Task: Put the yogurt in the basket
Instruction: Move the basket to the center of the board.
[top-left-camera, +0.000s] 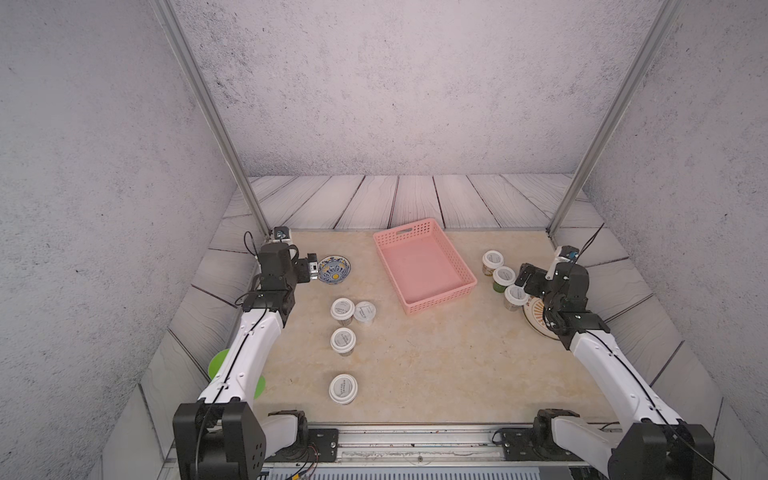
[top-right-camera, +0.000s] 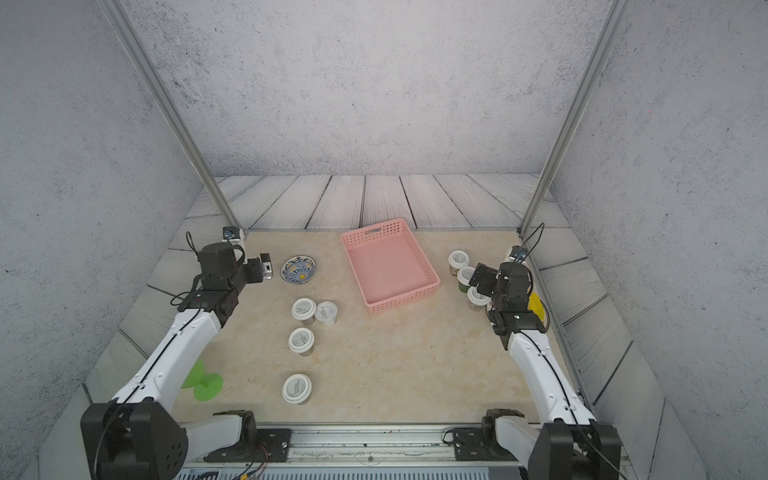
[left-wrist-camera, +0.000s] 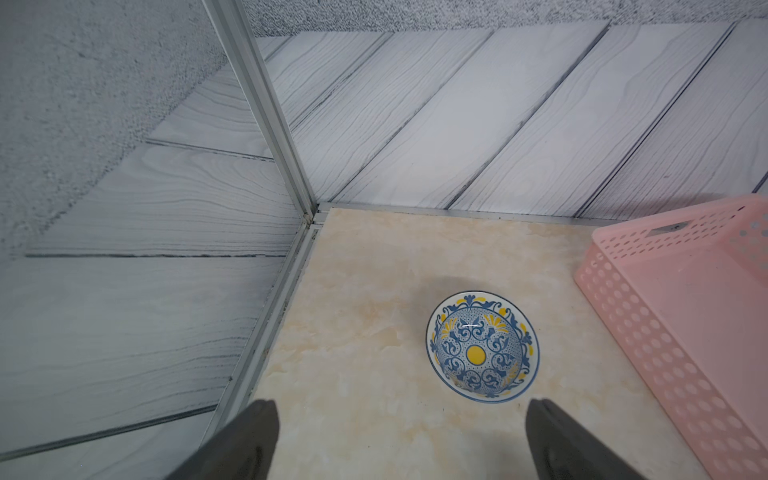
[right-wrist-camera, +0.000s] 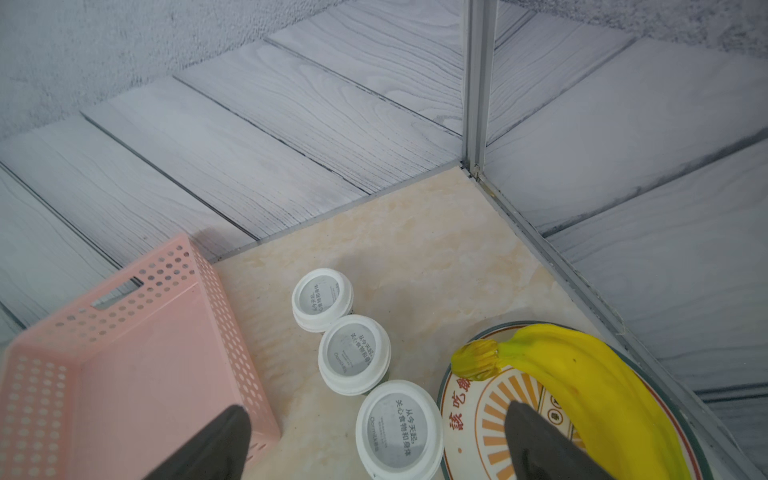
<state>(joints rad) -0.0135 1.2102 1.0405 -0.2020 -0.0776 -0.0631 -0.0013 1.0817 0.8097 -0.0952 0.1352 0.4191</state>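
Nearest your camera, one yogurt cup stands alone on the desk, well back from your left pincer. Three more cups sit between it and that pincer: a single one, then a touching pair. Your left pincer has its fingers spread apart with nothing between them, and the blue-patterned bowl lies just ahead of it. The pink basket rests between your two pincers with no cups in it, its handle slot on the far wall.

Your right pincer also stands wide apart and grips nothing. It hovers over the last of a row of three cups, each touching or almost touching the next, which runs away from it alongside the basket. One finger hangs over the plate just beside that nearest cup, and a banana lies on the plate. A green object shows partly from under your left arm.
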